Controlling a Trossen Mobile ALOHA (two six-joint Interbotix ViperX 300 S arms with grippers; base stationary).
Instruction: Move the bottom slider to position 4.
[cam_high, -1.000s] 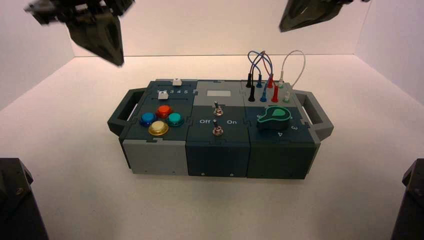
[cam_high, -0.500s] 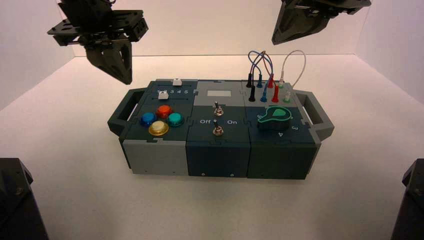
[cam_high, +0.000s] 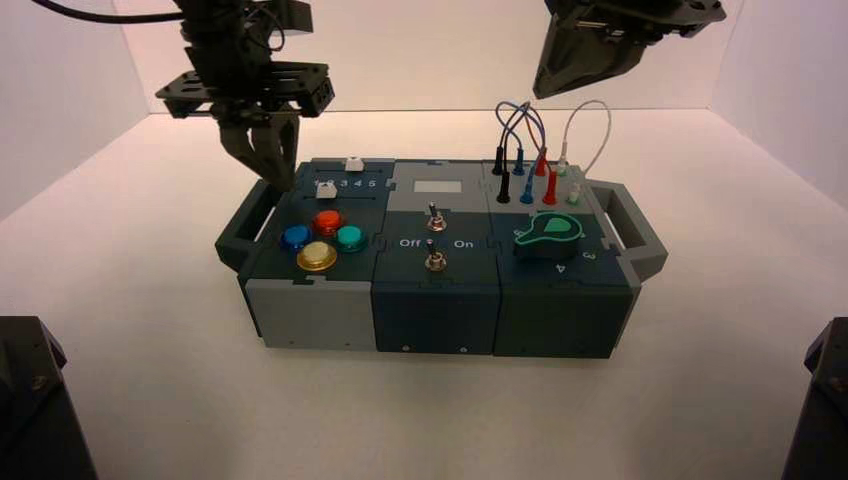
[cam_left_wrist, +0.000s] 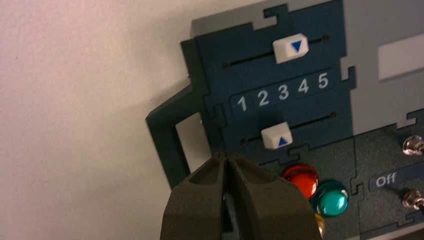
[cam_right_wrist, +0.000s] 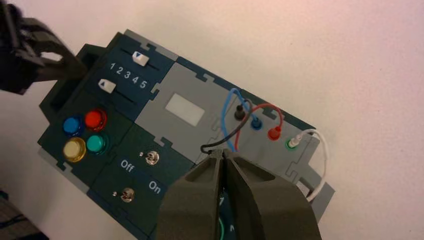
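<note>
1. A pale, smooth table (cam_high: 430, 415) lay beneath everything.
2. On it sat a wide box (cam_high: 435, 320) of grey, dark teal and dark green panels, with a handle at each end.
3. The left arm's dark, tapered tool (cam_high: 285, 183) hung by the box's far left corner, near the left handle, its fingers clenched together around nothing.
4. The right arm's matching dark tool (cam_high: 541, 93) hovered over the far right part, near the blue, black, red and white wires (cam_high: 522, 118), likewise clenched and empty.
5. At the front left, red (cam_high: 328, 222), blue (cam_high: 297, 237), green (cam_high: 350, 239) and yellow (cam_high: 317, 256) round buttons formed a cluster.
6. The bottom slider (cam_left_wrist: 276, 136), a small white square knob with a blue triangle, sat on the dark track closer to those buttons, in line with the 2, apart from the left tool.
7. Its white twin, the top slider (cam_left_wrist: 290, 48), stood on the farther track, about level with the 4.
8. Tiny white numerals 1 to 5 ran between the two tracks; position 4 (cam_left_wrist: 303, 86) lay two digits along from the bottom slider's place.
</note>
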